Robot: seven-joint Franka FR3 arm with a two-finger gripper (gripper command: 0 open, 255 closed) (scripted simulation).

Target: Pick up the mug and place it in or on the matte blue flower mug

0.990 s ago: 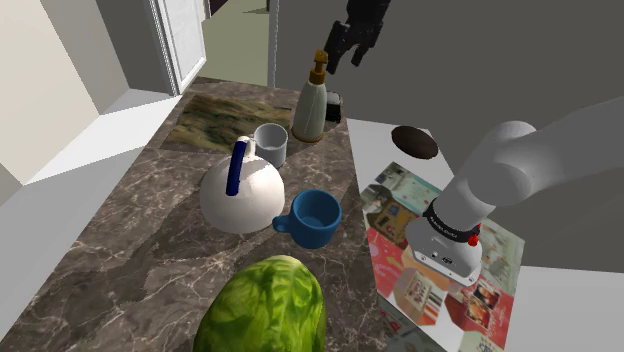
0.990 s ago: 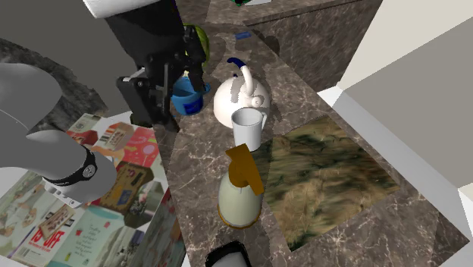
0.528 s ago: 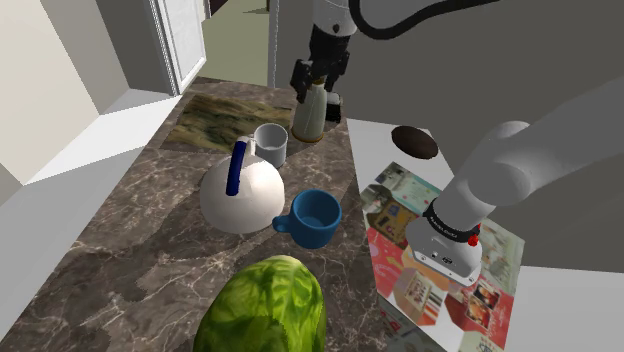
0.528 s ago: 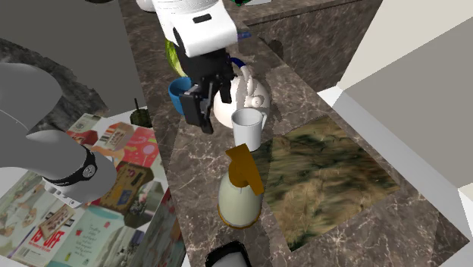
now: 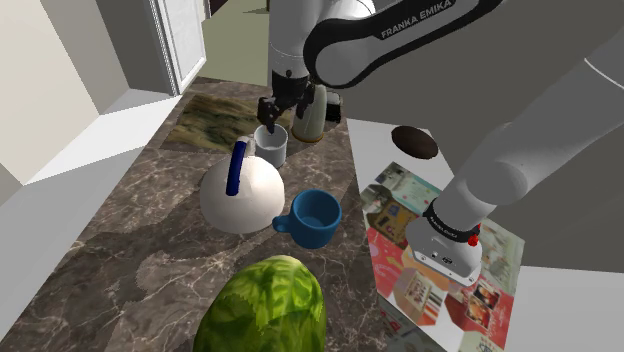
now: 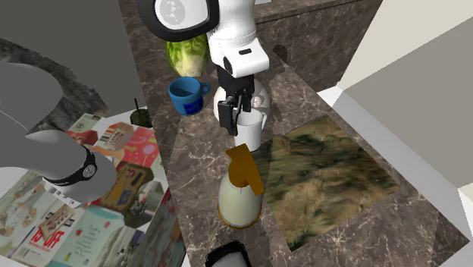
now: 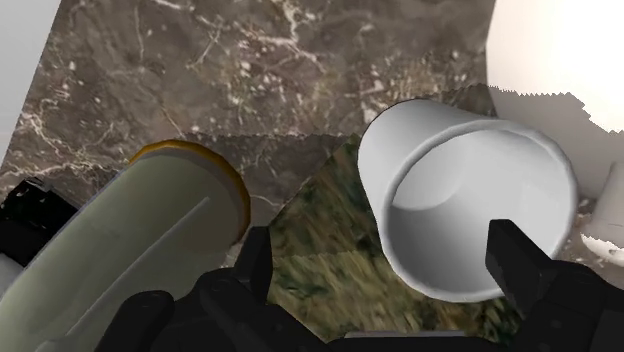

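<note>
Where the claw (image 5: pixel 270 108) hung up by the top of the pump bottle (image 5: pixel 310 112) half a second back, it's now come down and across, right over the white mug (image 5: pixel 271 146).

Claw's spread wide, pinching nothing. In the wrist view one finger (image 7: pixel 255 262) sits on the bottle side and the other is over the mug's far rim. The mug stands upright on the marble bench (image 5: pixel 130 240), mouth up, long axis vertical, at the corner of the mottled mat (image 5: pixel 215 118) — can't tell where its handle points. It's squeezed between the bottle and the round white kettle (image 5: pixel 240 198) with the blue handle, both just beside it. The blue mug (image 5: pixel 316 216) sits past the kettle near the bench edge — a head of lettuce (image 5: pixel 265 310) lies beyond that.
</note>
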